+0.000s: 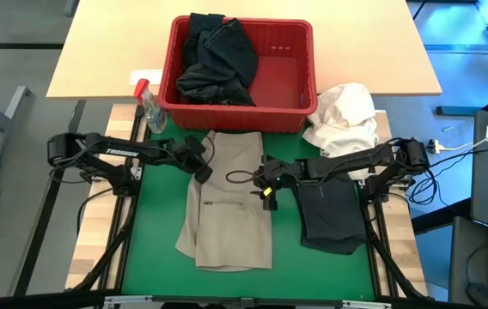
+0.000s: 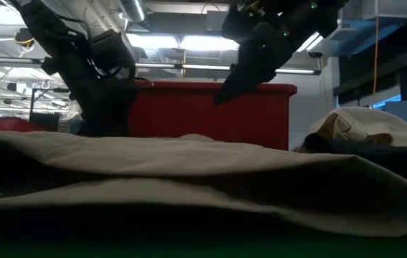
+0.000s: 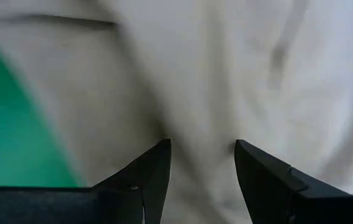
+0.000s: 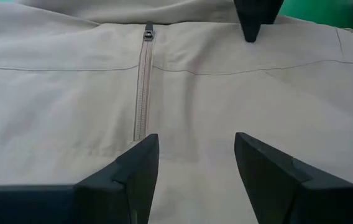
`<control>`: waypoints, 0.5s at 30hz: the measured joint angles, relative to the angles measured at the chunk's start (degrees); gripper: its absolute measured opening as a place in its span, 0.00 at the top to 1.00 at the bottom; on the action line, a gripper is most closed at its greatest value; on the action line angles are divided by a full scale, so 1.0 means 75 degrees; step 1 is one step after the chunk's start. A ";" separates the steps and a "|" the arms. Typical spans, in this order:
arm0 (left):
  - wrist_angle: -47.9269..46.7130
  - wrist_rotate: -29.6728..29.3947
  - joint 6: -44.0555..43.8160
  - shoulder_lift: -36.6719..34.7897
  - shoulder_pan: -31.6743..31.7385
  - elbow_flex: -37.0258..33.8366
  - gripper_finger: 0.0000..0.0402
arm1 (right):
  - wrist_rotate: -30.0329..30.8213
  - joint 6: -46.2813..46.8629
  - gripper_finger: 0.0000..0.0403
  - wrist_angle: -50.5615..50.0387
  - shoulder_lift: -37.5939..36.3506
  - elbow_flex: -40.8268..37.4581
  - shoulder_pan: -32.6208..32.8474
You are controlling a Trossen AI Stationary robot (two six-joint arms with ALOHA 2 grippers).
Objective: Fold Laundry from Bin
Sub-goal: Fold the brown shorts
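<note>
A khaki-beige garment (image 1: 227, 202) lies spread on the green mat (image 1: 154, 240), its zipper (image 4: 142, 87) facing up. The red bin (image 1: 300, 86) stands behind it on the tan table and holds black laundry (image 1: 218, 60). My left gripper (image 1: 199, 168) is open, low over the garment's upper left edge (image 3: 201, 74). My right gripper (image 1: 267, 185) is open and hangs above the garment's right part (image 4: 195, 93), clear of the cloth in the low view (image 2: 221, 94). A folded dark garment (image 1: 330, 215) lies on the mat to the right. My left gripper comes slanting down from the table's left side at the khaki garment's left edge (image 3: 164, 99), with nothing between its fingers. Whether its fingertips (image 3: 163, 149) touch the cloth, I cannot tell.
A white cloth bundle (image 1: 344, 116) lies right of the bin, behind the right arm. A small clear spray bottle with a red top (image 1: 149, 107) stands left of the bin. Bare green mat shows left of the khaki garment and along the near edge.
</note>
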 joint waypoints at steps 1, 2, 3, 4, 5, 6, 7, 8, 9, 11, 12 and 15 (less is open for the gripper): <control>0.0154 0.0244 0.0077 0.0006 -0.0012 0.0000 0.57 | 0.0000 -0.0003 0.48 -0.0005 0.0000 0.0000 0.0000; 0.0285 0.0436 0.0149 0.0006 -0.0014 0.0000 0.57 | 0.0000 -0.0005 0.48 -0.0004 0.0000 0.0000 0.0000; 0.0320 0.0534 0.0230 0.0006 -0.0016 0.0000 0.57 | 0.0000 -0.0021 0.48 -0.0003 0.0000 0.0000 0.0000; 0.0300 0.0582 0.0293 0.0006 -0.0016 0.0000 0.58 | 0.0001 -0.0063 0.48 -0.0003 0.0000 0.0000 0.0000; 0.0288 0.0584 0.0359 0.0006 -0.0014 0.0000 0.58 | 0.0019 -0.0100 0.48 -0.0004 0.0000 0.0000 0.0000; 0.0291 0.0584 0.0460 0.0006 -0.0016 0.0000 0.60 | 0.0059 -0.0118 0.48 -0.0003 0.0000 0.0000 0.0000; 0.0292 0.0587 0.0531 0.0006 -0.0016 0.0000 0.62 | 0.0067 -0.0125 0.48 -0.0003 0.0000 0.0000 0.0000; 0.0294 0.0594 0.0585 0.0006 -0.0016 0.0000 0.64 | 0.0067 -0.0123 0.48 -0.0003 0.0000 0.0000 0.0000; 0.0294 0.0601 0.0629 0.0006 -0.0016 0.0000 0.68 | 0.0070 -0.0122 0.48 -0.0006 0.0000 0.0000 0.0000; 0.0300 0.0712 0.0688 0.0003 -0.0014 0.0000 0.76 | 0.0072 -0.0122 0.48 -0.0006 0.0000 0.0000 0.0000; 0.0299 0.0798 0.0691 -0.0013 -0.0014 0.0000 0.80 | 0.0073 -0.0122 0.48 -0.0006 0.0000 0.0000 0.0000; 0.0292 0.1120 0.0683 -0.0158 -0.0014 0.0013 0.95 | 0.0076 -0.0122 0.48 -0.0016 0.0000 0.0000 0.0000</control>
